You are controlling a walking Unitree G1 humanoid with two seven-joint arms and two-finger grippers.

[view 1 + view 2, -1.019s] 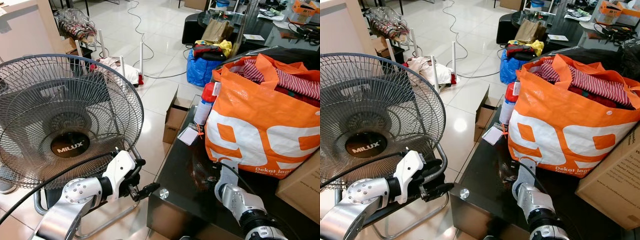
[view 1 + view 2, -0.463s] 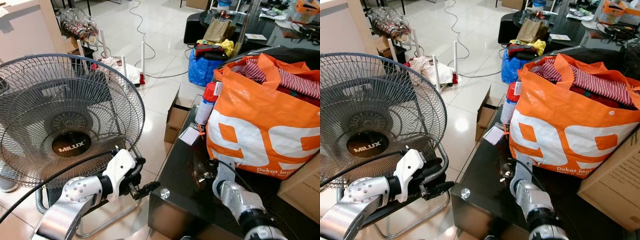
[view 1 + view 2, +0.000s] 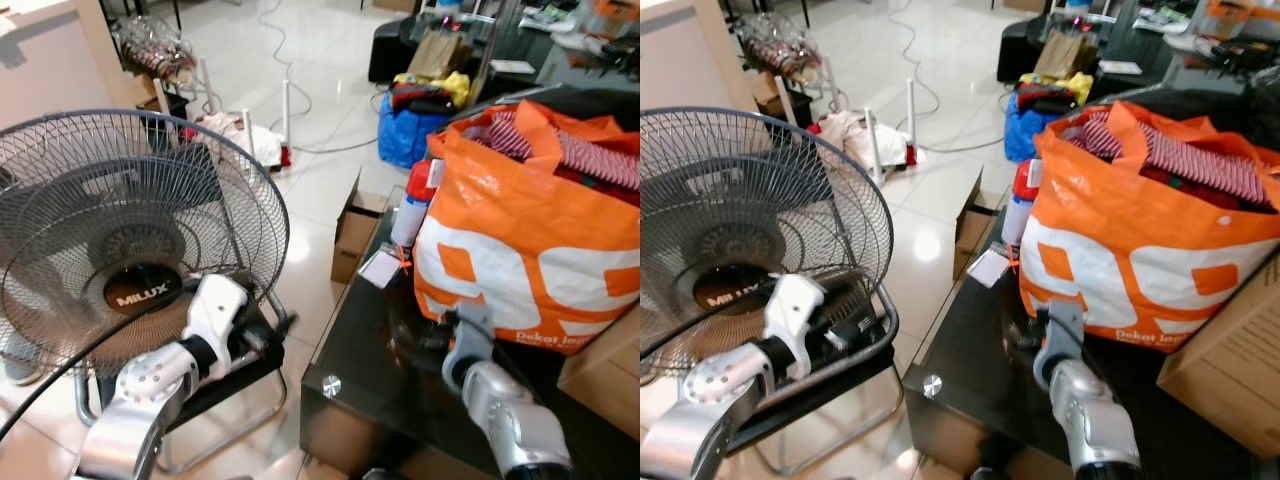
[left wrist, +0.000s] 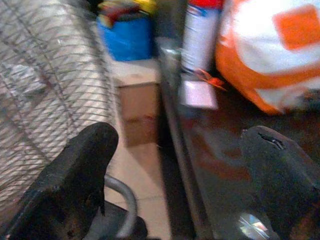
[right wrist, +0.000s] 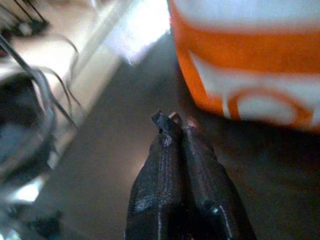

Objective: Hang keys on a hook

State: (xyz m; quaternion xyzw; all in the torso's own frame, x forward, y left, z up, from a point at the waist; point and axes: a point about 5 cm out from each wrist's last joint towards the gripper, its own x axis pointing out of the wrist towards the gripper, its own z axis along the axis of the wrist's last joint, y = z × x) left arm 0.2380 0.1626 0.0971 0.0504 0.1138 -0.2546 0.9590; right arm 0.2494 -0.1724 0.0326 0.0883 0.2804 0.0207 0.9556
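Note:
My right gripper [image 5: 174, 122] is low over the black glass table [image 3: 360, 340], just in front of the orange bag [image 3: 520, 250]. Its two black fingers [image 5: 162, 165] are pressed shut, and small shiny bits that look like the keys [image 5: 176, 117] stick out at the tips. In the left eye view the right gripper [image 3: 432, 341] is dark and blurred. My left gripper [image 4: 175, 190] is open with its fingers [image 4: 75, 175] wide apart and nothing between them. The left gripper [image 3: 268, 335] hangs beside the table's near left corner, in front of the fan [image 3: 130, 240]. I see no hook.
A red-and-white spray can [image 3: 412, 205] and a white card [image 3: 378, 270] stand at the table's far left edge. A cardboard box [image 3: 605, 375] lies right of the bag. On the tiled floor are a small carton [image 3: 352, 235], a blue bag [image 3: 405, 130] and cables [image 3: 290, 70].
My right gripper has risen a little in front of the orange bag. My left gripper has drawn back from the table corner toward the fan.

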